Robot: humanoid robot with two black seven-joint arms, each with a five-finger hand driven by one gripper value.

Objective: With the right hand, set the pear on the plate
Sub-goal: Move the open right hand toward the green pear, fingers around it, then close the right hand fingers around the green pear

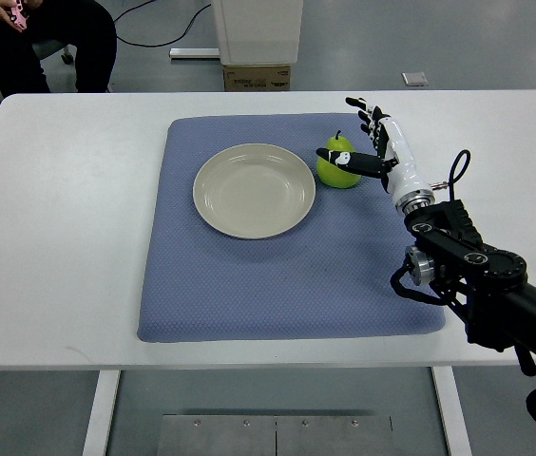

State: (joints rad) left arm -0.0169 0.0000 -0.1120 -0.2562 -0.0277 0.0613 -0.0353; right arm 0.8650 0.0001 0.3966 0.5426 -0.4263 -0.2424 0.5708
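Note:
A green pear point(333, 174) stands upright on the blue mat point(277, 285), just right of the beige plate point(254, 190), which holds nothing. My right hand point(349, 133) reaches in from the lower right and sits against the pear's right side. Its fingers point(365, 112) are spread past the far side of the pear, and the black thumb point(342, 157) lies across the pear's top front. The hand is not closed around the fruit. The left arm does not show.
The mat lies in the middle of a white table point(68, 237). A person sits beyond the far left corner holding a pink object point(18, 13). A cardboard box point(257, 76) and a white cabinet stand behind the far edge.

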